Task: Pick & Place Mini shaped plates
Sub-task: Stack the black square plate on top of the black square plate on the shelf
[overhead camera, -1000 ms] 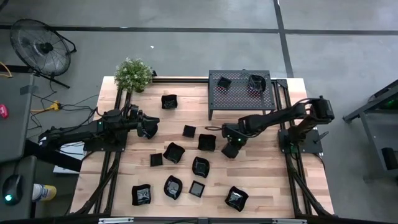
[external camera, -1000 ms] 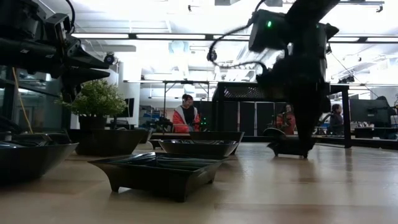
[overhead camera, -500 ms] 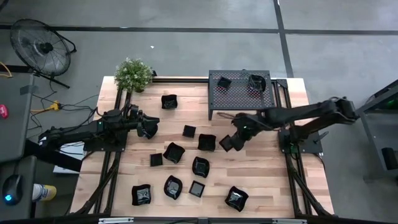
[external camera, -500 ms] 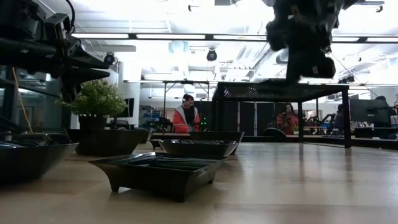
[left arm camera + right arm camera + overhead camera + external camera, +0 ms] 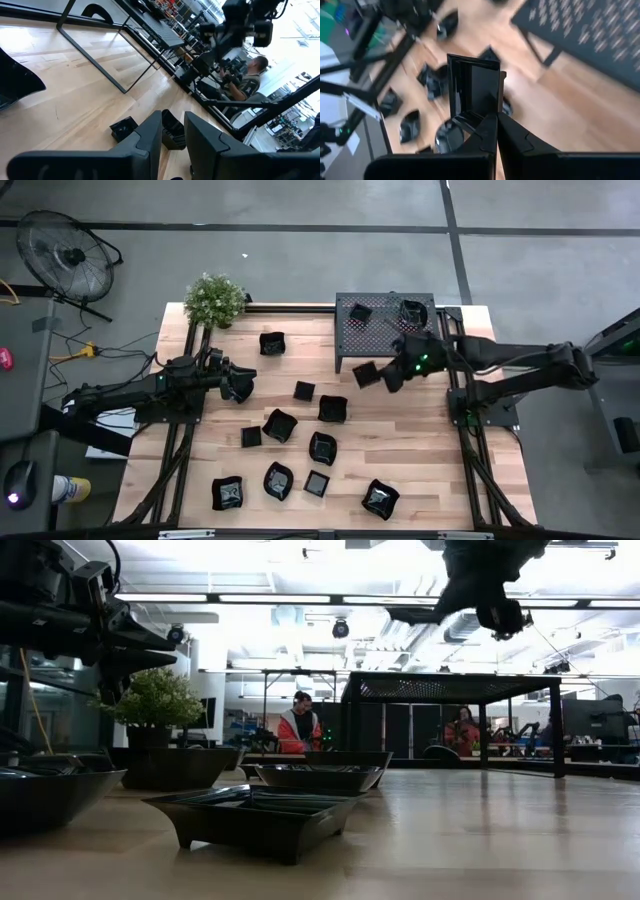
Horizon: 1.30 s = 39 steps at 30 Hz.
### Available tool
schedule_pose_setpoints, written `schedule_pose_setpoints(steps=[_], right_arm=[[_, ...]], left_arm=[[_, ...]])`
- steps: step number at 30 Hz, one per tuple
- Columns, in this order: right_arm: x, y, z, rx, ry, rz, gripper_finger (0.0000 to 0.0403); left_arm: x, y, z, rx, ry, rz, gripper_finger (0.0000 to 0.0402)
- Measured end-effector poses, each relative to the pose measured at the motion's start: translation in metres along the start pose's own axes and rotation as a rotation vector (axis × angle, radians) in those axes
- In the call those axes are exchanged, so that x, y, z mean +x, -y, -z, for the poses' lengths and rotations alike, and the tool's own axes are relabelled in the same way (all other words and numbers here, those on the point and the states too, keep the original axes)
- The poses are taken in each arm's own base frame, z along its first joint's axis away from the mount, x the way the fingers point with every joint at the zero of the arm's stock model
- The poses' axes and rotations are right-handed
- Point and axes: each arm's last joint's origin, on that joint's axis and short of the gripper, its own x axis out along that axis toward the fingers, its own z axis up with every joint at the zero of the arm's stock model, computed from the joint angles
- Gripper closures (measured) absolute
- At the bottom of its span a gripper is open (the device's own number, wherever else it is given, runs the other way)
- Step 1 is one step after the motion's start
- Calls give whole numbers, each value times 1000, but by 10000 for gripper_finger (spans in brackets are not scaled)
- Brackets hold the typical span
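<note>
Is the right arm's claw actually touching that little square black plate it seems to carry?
Touching. In the right wrist view the right gripper has its jaws shut on the rim of the square plate, which stands edge-up off the table.

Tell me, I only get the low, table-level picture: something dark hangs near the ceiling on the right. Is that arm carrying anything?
Observer: Yes. From above, the right gripper is shut on a small square plate, lifted clear of the table.
Operator: Where is it relative to that mesh stand?
Observer: Just off the front edge of the perforated rack, not yet over it.
Operator: Is the rack empty?
Observer: No. Two plates already sit on top: a square one and a wavy-rimmed one.
Operator: And the other arm?
Observer: The left gripper waits over the table's left part, with a narrow gap between its fingers and nothing between them.
</note>
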Motion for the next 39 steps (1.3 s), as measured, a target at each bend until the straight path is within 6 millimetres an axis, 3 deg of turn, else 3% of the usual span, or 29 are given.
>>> schedule_pose_setpoints(steps=[7,12,23,39], right_arm=[[-20,18,-24,15,167,34,403],[-22,33,-42,68,272,80,403],[13,53,-85,304,480,69,403],[40,56,-84,599,554,115,403]], left_arm=[[0,0,0,0,0,0,321],[0,0,0,0,0,0,321],[0,0,0,0,0,0,321],[0,0,0,0,0,0,321]])
